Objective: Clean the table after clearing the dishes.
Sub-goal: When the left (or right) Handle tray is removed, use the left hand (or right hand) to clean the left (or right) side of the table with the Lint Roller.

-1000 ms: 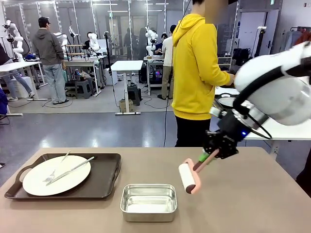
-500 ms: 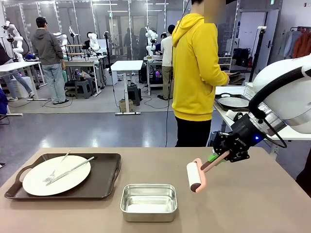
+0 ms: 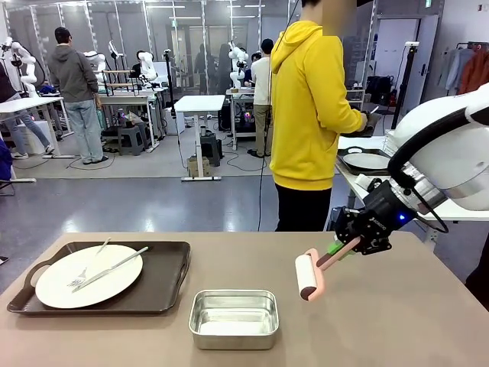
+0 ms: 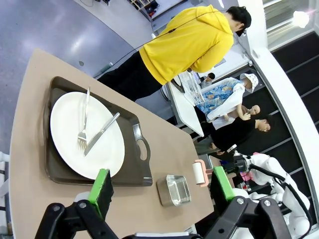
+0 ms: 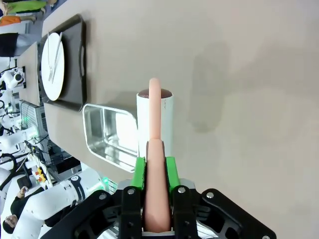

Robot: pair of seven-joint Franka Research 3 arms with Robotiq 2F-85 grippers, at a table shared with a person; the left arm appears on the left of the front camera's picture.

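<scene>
We see the right gripper (image 3: 341, 246) over the right half of the table (image 3: 412, 321), its green pads pinched tight on the pink handle of a lint roller (image 3: 309, 276). From the right wrist the handle runs straight out between the two fingers (image 5: 139, 172). The white roll sits at its far end, just right of the steel pan (image 3: 233, 318). The roll's shadow lies apart from it on the brown top, so the roller seems to hang clear of the surface. From the front we cannot tell for sure.

The left gripper (image 4: 162, 184) hangs high above the near left side of the table. Its jaws are spread wide with nothing between them.

One of the dishes is on the table at the left. A dark tray (image 3: 166, 284) carries a round white plate (image 3: 61, 287), with a fork and another utensil (image 3: 111, 267) laid across it. The pan stands at the near middle, just right of that tray and not touching it.

A person in a yellow hoodie (image 3: 306, 115) stands beyond the far edge and is turned to the right. There, on a white side table (image 3: 443, 206), we see a second dark tray (image 3: 367, 161) with a white plate.
</scene>
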